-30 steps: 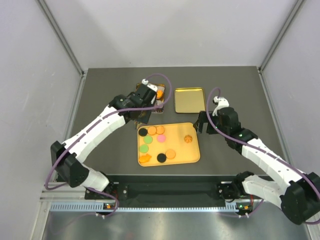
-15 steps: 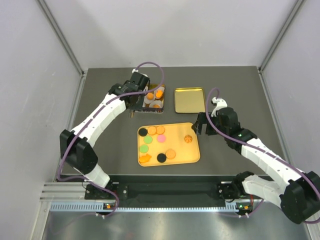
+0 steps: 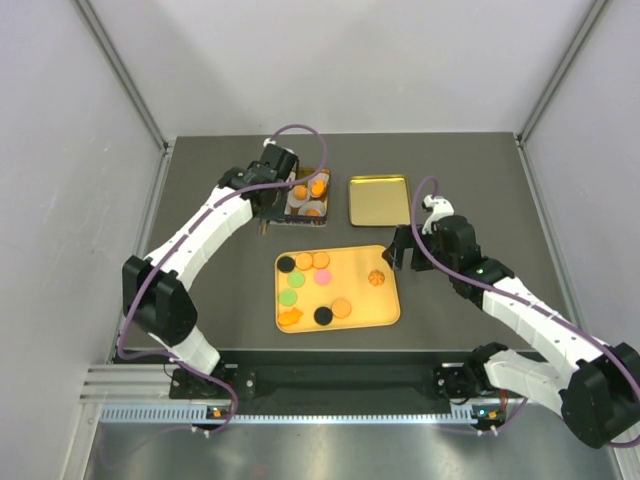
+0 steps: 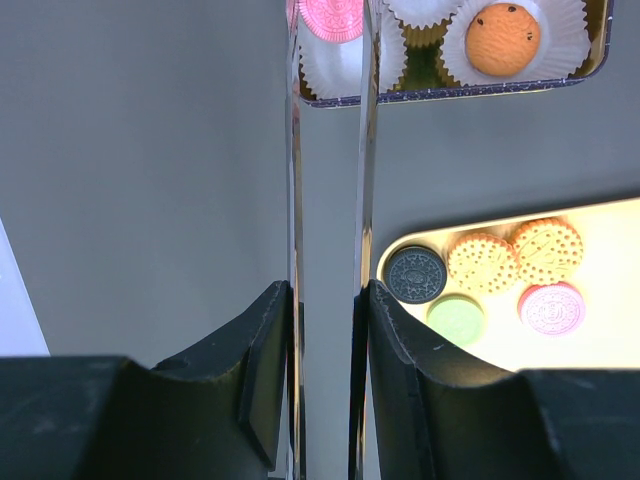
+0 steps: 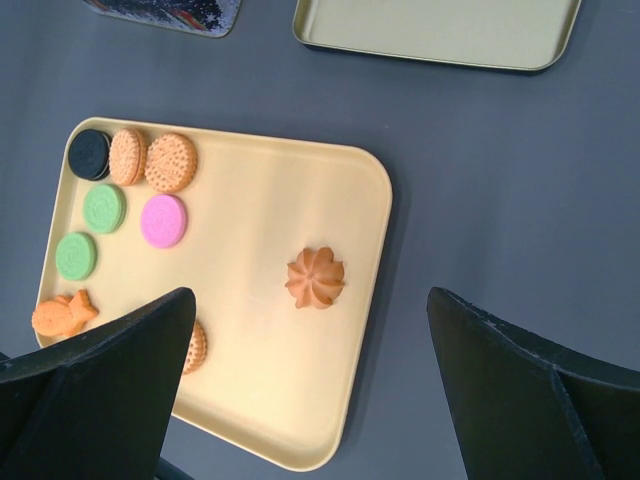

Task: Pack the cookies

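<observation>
At the left gripper (image 4: 329, 45), two long thin metal fingers (image 4: 293, 200) stand nearly parallel with only a narrow gap between them. They reach over the near-left corner of the box (image 4: 450, 93). A pink cookie (image 4: 333, 14) in a white paper cup (image 4: 335, 70) fills that gap at the top edge of the wrist view. The tips are cut off there, so I cannot tell whether the fingers pinch it or merely hang above it. Beside it in the same box, an orange speckled cookie (image 4: 503, 38) sits in its own cup. The overhead view shows a few more orange pieces in the box.

The right gripper (image 3: 399, 250) hovers near the right edge of the yellow tray (image 5: 260, 200). Its dark fingers (image 5: 110, 370) are spread wide with nothing between them.

Most of the cookies (image 5: 171, 162) lie loose on that tray. A black disc (image 5: 90, 153) and two tan ridged ones line the far-left corner. Below them are two green discs (image 5: 104, 208) and a pink disc (image 5: 164, 220). An orange fish-shaped piece (image 5: 62, 316) lies at the near left. An orange flower-shaped cookie (image 5: 315, 278) sits alone toward the right. The overhead view adds a second black disc (image 3: 323, 316) near the front edge.

A shallow gold tin (image 3: 378, 200) lies on the tabletop (image 3: 470, 180) just right of the box, apart from it.
</observation>
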Controlling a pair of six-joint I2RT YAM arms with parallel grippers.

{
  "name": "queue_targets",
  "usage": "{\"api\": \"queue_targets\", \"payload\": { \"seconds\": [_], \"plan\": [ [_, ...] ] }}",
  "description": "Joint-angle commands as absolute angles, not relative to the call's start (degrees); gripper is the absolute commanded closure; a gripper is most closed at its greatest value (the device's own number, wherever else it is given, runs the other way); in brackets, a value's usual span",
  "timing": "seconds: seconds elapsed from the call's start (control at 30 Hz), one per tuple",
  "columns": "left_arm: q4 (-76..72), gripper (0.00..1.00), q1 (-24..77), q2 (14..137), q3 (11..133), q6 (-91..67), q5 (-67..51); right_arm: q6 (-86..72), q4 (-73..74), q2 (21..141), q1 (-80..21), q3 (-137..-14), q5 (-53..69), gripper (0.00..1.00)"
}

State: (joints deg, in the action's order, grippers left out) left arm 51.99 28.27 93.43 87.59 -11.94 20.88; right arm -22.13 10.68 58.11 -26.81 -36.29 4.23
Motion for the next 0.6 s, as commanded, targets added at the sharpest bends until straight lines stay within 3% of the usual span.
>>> {"api": "queue_targets", "payload": {
  "seconds": [0.0, 0.57],
  "plan": [
    [49.3, 0.64, 28.0, 93.1, 87.3, -11.3, 21.7, -22.1, 8.3, 56.3, -26.3, -36.5, 4.6, 0.00],
    [50.5, 0.62, 28.0, 92.5, 86.0, -12.1, 21.1, -22.1, 8.3, 56.3, -26.2, -36.5, 4.3, 0.00]
  ]
}}
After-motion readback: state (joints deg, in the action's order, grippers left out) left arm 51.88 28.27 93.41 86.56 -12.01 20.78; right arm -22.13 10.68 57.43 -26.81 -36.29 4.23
